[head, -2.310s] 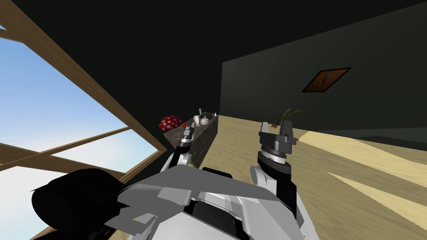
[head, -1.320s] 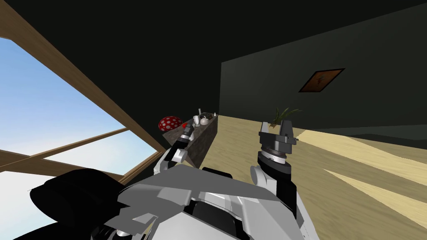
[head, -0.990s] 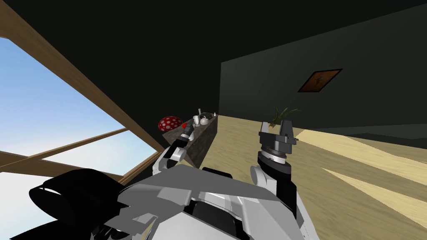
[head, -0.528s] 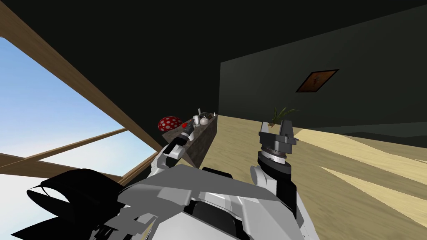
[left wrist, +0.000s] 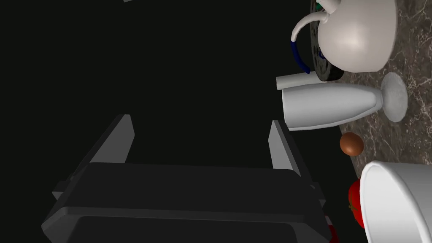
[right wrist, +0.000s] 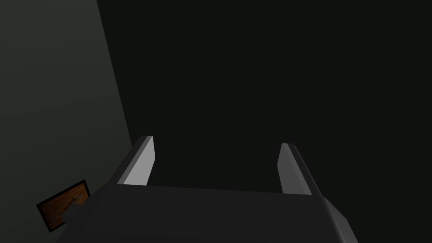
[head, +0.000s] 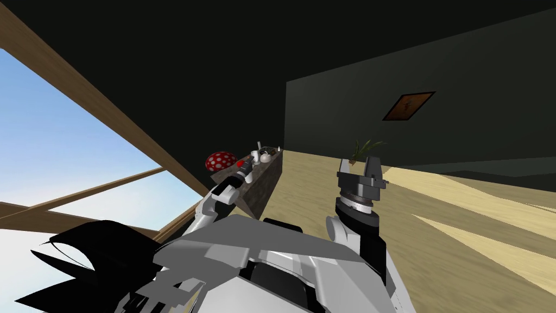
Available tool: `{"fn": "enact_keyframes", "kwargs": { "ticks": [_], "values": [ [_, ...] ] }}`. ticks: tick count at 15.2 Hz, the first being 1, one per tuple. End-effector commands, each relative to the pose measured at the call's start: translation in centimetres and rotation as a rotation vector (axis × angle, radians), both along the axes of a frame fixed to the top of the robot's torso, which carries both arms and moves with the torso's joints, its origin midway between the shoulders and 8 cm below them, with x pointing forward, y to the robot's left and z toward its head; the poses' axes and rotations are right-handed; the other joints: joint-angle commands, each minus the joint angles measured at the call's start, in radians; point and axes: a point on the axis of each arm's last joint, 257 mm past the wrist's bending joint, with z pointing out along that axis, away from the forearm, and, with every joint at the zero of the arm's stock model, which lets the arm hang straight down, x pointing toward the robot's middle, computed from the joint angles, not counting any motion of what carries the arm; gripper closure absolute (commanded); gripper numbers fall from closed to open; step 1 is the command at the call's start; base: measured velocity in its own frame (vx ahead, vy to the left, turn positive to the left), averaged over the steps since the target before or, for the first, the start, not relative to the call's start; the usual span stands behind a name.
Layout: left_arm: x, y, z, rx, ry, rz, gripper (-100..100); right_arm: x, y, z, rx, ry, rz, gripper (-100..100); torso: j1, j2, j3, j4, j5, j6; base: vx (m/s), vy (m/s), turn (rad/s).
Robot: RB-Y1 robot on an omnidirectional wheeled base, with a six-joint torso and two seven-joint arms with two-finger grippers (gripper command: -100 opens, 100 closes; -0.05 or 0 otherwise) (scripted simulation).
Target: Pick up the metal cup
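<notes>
A tall pale cup on a round foot (left wrist: 333,105) stands on the dark marbled counter (left wrist: 415,80), seen small in the head view as the cup (head: 254,157). My left gripper (left wrist: 201,141) is open and holds nothing; the cup lies just beyond and to the side of one fingertip, not between the fingers. In the head view the left gripper (head: 247,169) reaches over the counter (head: 266,179), short of the cup. My right gripper (head: 358,164) is raised in front of me, open and holding nothing, its fingers (right wrist: 139,162) wide apart.
Beside the cup stand a white teapot (left wrist: 356,36) in front of a dark trivet (left wrist: 320,67), a brown egg (left wrist: 351,144), a red tomato (left wrist: 354,206) and a large white vessel (left wrist: 396,202) close to my hand. A red white-dotted dome (head: 221,161) sits at the counter's window end.
My left arm has stretched forward along the counter, bringing the gripper nearer the cup. The whole head picture has shifted slightly, so I have turned a little. The right arm has stayed put.
</notes>
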Motion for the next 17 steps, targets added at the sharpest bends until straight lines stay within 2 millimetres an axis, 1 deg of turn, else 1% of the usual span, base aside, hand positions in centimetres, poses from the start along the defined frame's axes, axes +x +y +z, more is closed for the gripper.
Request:
{"fn": "enact_keyframes", "kwargs": {
  "ticks": [1,3,4,6,8,10,12,14,16,17],
  "values": [
    [0.4,0.3,-0.5,-0.009,0.042,-0.01,-100,0.0,0.0,0.0,0.0,0.0,0.0,0,0.0,0.0,0.0,0.0,0.0,0.0,-0.012,0.003,-0.023],
    [0.5,0.5,-1.4,-0.007,0.078,-0.005,-100,0.0,0.0,0.0,0.0,0.0,0.0,0,0.0,0.0,0.0,0.0,0.0,0.0,-0.013,0.005,-0.024],
    [0.8,0.6,-1.2,-0.017,0.093,-0.019,-100,0.0,0.0,0.0,0.0,0.0,0.0,0,0.0,0.0,0.0,0.0,0.0,0.0,-0.016,0.005,-0.03],
    [0.8,0.8,-2.2,-0.014,0.134,-0.012,-100,0.0,0.0,0.0,0.0,0.0,0.0,0,0.0,0.0,0.0,0.0,0.0,0.0,-0.016,0.006,-0.024],
    [1.1,1.0,-2.4,-0.022,0.164,-0.024,-100,0.0,0.0,0.0,0.0,0.0,0.0,0,0.0,0.0,0.0,0.0,0.0,0.0,-0.009,0.004,-0.011],
    [1.1,1.1,-3.3,-0.02,0.202,-0.018,-100,0.0,0.0,0.0,0.0,0.0,0.0,0,0.0,0.0,0.0,0.0,0.0,0.0,-0.013,0.006,-0.027],
    [1.3,1.3,-3.4,-0.027,0.231,-0.03,-100,0.0,0.0,0.0,0.0,0.0,0.0,0,0.0,0.0,0.0,0.0,0.0,0.0,-0.01,0.004,-0.013],
    [1.2,1.5,-4.4,-0.024,0.27,-0.024,-100,0.0,0.0,0.0,0.0,0.0,0.0,0,0.0,0.0,0.0,0.0,0.0,0.0,-0.016,0.006,-0.026],
    [1.4,1.6,-4.5,-0.031,0.303,-0.035,-100,0.0,0.0,0.0,0.0,0.0,0.0,0,0.0,0.0,0.0,0.0,0.0,0.0,-0.009,0.005,-0.013],
    [1.3,1.7,-5.0,-0.029,0.32,-0.032,-100,0.0,0.0,0.0,0.0,0.0,0.0,0,0.0,0.0,0.0,0.0,0.0,0.0,-0.014,0.009,-0.04]
  ]
}}
